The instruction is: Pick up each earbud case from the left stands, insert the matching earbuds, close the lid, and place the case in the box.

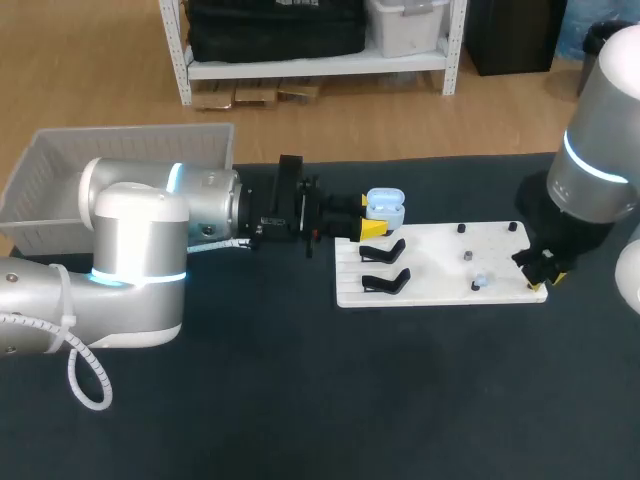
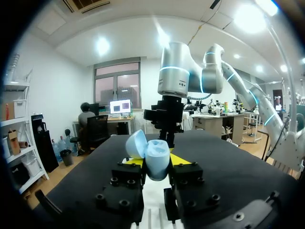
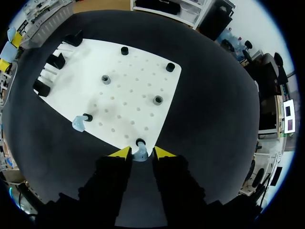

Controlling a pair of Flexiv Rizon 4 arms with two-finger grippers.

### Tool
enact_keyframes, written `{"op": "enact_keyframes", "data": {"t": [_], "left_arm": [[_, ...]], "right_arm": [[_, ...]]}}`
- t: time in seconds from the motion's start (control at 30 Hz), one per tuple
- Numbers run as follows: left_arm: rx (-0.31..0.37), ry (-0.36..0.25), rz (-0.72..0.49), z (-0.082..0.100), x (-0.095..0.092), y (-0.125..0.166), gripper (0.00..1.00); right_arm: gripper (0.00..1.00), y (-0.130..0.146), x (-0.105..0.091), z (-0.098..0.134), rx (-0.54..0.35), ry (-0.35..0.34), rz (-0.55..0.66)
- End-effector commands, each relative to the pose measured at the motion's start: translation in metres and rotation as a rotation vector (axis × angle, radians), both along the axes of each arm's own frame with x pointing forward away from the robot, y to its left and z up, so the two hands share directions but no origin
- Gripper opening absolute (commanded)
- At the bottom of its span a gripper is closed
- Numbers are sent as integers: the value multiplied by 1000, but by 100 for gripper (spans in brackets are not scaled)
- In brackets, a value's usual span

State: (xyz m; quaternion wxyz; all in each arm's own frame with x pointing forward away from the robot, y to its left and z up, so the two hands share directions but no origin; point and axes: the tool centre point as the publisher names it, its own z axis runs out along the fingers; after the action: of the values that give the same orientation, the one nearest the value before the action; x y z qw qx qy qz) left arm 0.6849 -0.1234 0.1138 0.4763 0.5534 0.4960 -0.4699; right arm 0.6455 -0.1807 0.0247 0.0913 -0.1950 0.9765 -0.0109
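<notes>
right gripper [image 3: 142, 153] straddling a pale earbud [image 3: 140, 155] at the white board's [image 1: 440, 245] near right corner, grip impossible to tell, second earbud [image 1: 481, 282] along the near edge, left gripper [image 2: 157, 161] clamped on the open blue case [image 1: 386, 208] at the board's far left corner

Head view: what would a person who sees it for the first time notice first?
The glossy light blue earbud case, its lid open, is held in the left gripper at the far left corner of the flat white pegboard. The right gripper stands at the board's near right corner, where a small pale blue earbud sits by a black peg.
</notes>
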Motion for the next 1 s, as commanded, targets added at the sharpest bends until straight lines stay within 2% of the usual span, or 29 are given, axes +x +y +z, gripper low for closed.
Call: {"op": "enact_keyframes", "data": {"t": [0.03,0.13,0.17,0.37,0.53,0.8,1.0], "left_arm": [[-5,-3,1,-1,0,0,0],[-5,-3,1,-1,0,0,0],[-5,-3,1,-1,0,0,0],[-5,-3,1,-1,0,0,0],[-5,-3,1,-1,0,0,0],[-5,-3,1,-1,0,0,0],[-5,-3,1,-1,0,0,0]], "right_arm": [[14,0,-3,0,-4,-10,-4],[7,-1,-2,-1,-6,-11,-4],[0,-1,-2,-1,-6,-12,-4],[0,-1,-3,3,-8,-15,-1],[0,4,-6,16,-9,-18,0],[0,18,-15,56,-22,-34,-18],[0,45,-22,97,-35,-24,-43]]}}
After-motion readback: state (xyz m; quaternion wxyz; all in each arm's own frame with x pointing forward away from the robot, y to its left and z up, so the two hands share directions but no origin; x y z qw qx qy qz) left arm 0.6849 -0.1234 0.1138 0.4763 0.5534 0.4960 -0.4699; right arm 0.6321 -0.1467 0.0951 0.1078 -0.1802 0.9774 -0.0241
